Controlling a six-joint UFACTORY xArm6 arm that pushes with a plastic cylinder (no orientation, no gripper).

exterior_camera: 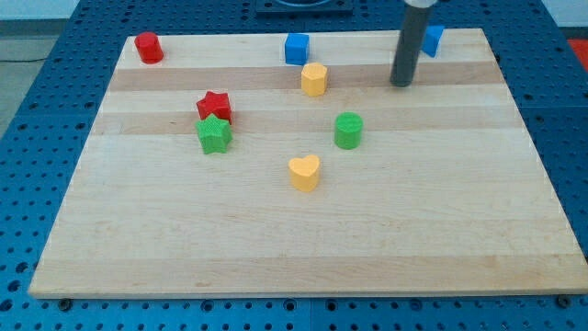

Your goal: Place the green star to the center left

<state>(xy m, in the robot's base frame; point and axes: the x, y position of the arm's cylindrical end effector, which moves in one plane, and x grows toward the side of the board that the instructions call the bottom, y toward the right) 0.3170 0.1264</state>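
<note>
The green star [214, 134] lies left of the board's middle, touching the red star [214, 106] just above it. My tip [401, 84] rests on the board near the view's top right, far to the right of the green star. The rod rises from it to the view's top edge. The tip touches no block.
A red cylinder [148, 47] stands at the top left corner. A blue cube [296, 48] and a yellow hexagonal block [314, 79] sit at top centre. Another blue block [431, 39] is partly behind the rod. A green cylinder [348, 131] and a yellow heart [304, 172] lie near the middle.
</note>
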